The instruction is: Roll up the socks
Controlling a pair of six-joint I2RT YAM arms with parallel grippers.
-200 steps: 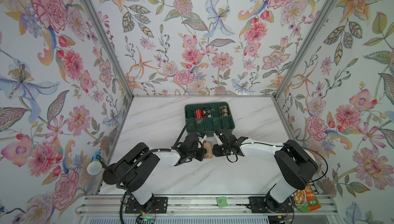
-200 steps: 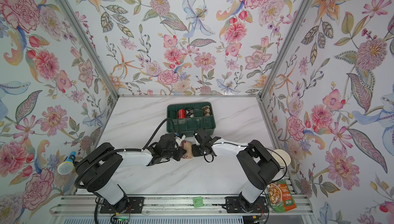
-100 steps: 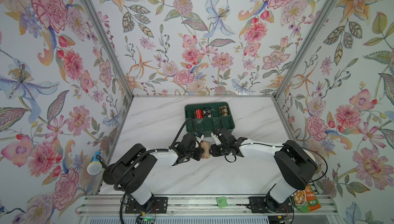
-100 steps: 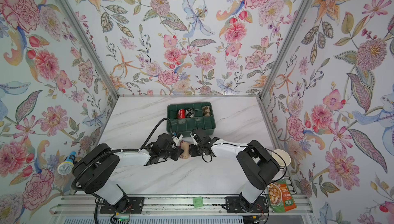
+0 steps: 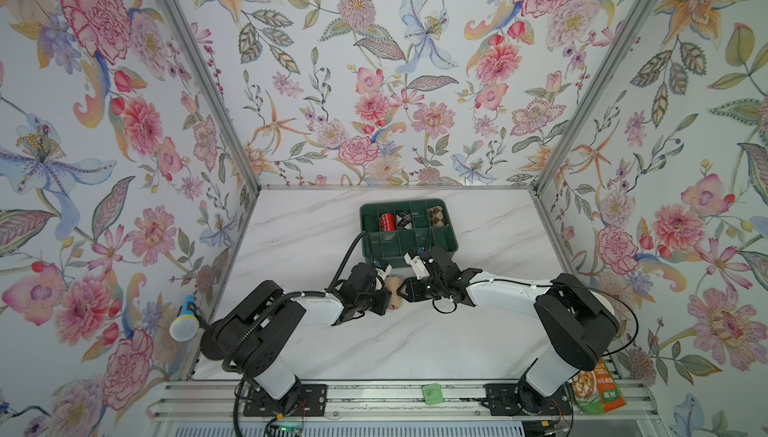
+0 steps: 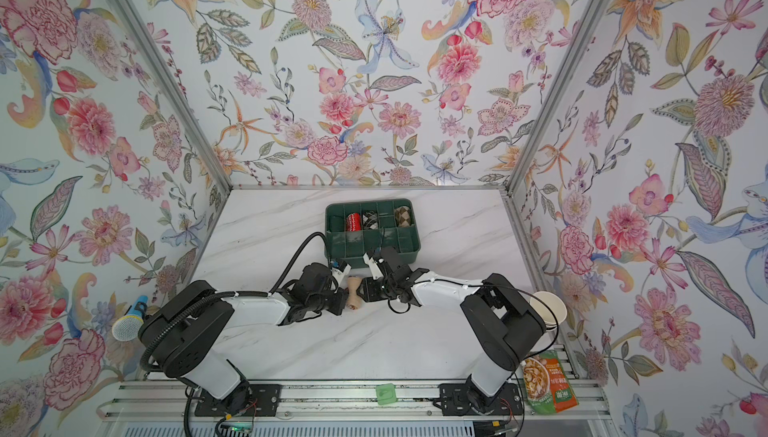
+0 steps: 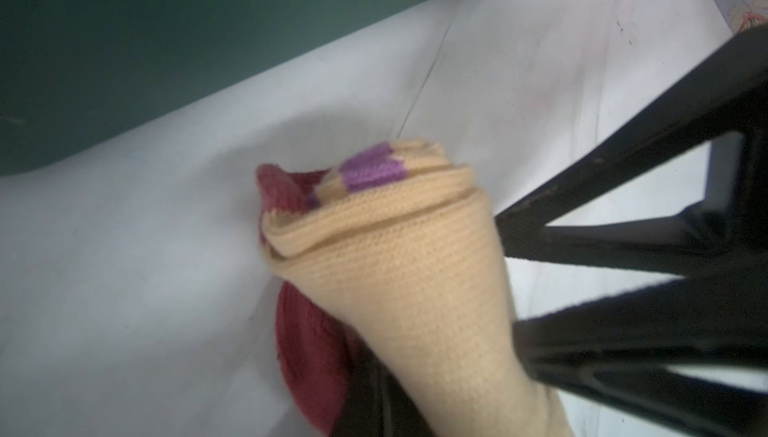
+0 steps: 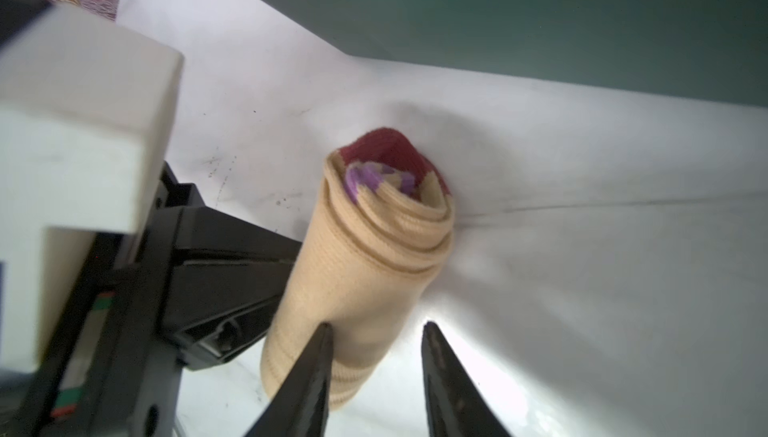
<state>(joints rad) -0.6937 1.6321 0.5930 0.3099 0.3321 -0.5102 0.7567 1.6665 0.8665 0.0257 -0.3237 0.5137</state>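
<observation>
Letting go too early is the danger: the left fingers (image 8: 249,256) are clenched on the tan rolled sock (image 8: 374,256), which lies on the desk (image 5: 374,343) just in front of the green tray (image 5: 374,254). The right fingers (image 8: 311,376) stand released, one tip touching the roll. A nudge from that tip, or a slack pinch, could let the outer layer spring open.

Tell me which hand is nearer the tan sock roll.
Left. The left hand is shut on the tan sock roll; the right hand stands open beside it.
</observation>
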